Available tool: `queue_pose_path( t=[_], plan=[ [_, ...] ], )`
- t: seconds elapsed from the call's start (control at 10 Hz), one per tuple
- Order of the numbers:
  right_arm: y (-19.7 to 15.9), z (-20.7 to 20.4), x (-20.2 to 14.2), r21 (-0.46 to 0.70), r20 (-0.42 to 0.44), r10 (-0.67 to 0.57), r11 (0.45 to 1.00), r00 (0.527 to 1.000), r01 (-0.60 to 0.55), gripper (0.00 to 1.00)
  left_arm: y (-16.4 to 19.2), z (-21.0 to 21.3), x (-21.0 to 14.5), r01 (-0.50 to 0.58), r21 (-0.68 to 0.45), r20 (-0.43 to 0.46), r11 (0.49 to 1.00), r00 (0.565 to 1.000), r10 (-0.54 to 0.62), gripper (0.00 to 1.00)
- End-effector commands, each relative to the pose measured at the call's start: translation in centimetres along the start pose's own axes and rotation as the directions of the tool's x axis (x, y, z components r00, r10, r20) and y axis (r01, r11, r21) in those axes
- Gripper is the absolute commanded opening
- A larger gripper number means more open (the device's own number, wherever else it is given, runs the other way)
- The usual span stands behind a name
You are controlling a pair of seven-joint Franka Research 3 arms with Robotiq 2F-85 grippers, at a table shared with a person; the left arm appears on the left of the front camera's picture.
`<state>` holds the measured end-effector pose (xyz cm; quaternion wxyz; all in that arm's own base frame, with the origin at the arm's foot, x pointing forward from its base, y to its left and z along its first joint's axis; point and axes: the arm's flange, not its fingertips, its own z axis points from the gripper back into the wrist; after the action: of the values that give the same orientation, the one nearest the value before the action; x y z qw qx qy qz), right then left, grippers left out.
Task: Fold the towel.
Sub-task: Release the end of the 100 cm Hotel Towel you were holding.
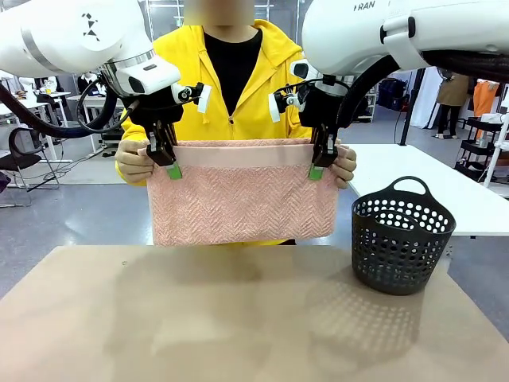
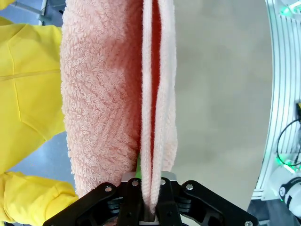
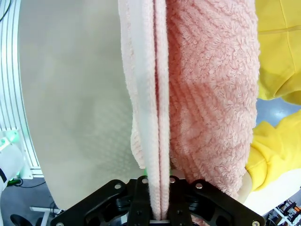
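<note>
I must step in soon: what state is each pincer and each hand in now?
Left pincer: shut on the towel.
Right pincer: shut on the towel.
Person's hands: both holding the towel.

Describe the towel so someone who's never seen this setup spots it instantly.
Across the tan table is a person in a yellow jacket. Hanging in front of them, clear of the tabletop, is the towel, its top edge pinched by the left gripper and right gripper. It's the only pink cloth: herringbone terry with a plain top band, unlike the black perforated basket to its right.
</note>
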<state>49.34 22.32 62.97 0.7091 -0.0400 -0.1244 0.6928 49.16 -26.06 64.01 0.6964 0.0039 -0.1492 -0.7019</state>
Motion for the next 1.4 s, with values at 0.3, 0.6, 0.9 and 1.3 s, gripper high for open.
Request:
queue_pose_path(
  t=[0.3, 0.6, 0.9, 1.3],
  plan=[
    [-0.1, 0.0, -0.1, -0.002, -0.002, 0.002, 1.0, 1.0, -0.002, 0.0, 0.3, 0.2, -0.1, 0.0, 0.006, -0.001, 1.0, 1.0, 0.0, 0.0],
    [0.1, 0.0, -0.1, -0.001, -0.009, 0.002, 1.0, 1.0, -0.002, 0.33, 0.1, 0.1, -0.2, -0.009, 0.017, -0.014, 1.0, 1.0, 0.009, 0.38],
    [0.4, 0.8, -0.3, -0.004, 0.006, -0.024, 1.0, 1.0, 0.024, 0.36, -0.1, 0.6, -0.1, -0.034, 0.024, 0.001, 0.999, 0.999, 0.034, 0.84],
    [2.1, 6.9, -0.7, -0.095, 0.081, -0.118, 0.988, 0.99, 0.125, 0.94, -1.7, 6.8, 0.0, -0.203, 0.087, 0.096, 0.975, 0.976, 0.194, 0.92]
  ],
)
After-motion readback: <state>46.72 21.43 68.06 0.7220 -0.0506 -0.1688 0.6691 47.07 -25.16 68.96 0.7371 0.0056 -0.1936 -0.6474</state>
